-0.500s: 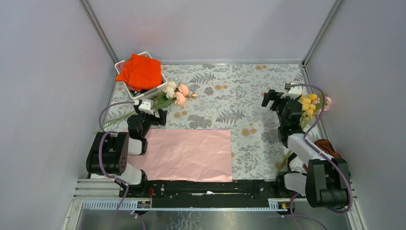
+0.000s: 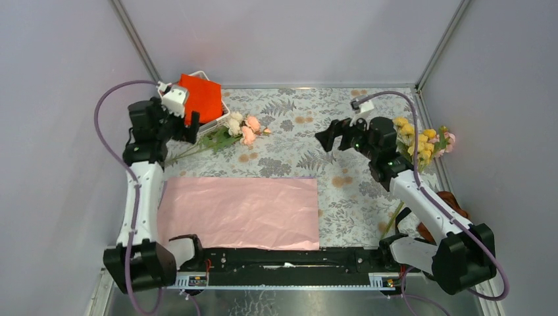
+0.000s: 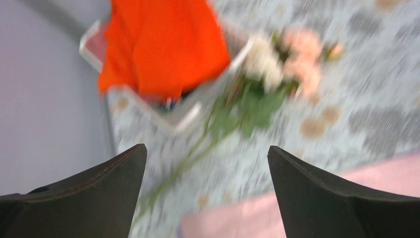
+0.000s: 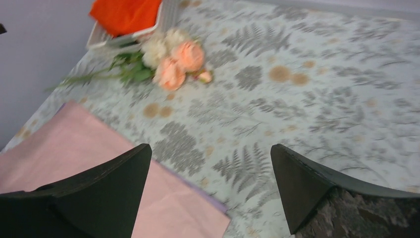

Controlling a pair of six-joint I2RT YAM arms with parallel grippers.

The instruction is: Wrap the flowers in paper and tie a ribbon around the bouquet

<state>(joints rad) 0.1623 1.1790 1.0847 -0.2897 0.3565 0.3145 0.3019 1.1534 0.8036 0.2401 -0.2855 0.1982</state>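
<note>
Top external: both tools (image 2: 189,129) (image 2: 333,137) now higher

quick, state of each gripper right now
left gripper: open, holding nothing
right gripper: open, holding nothing

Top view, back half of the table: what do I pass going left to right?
orange cloth → pink flowers → right gripper → yellow flowers
</note>
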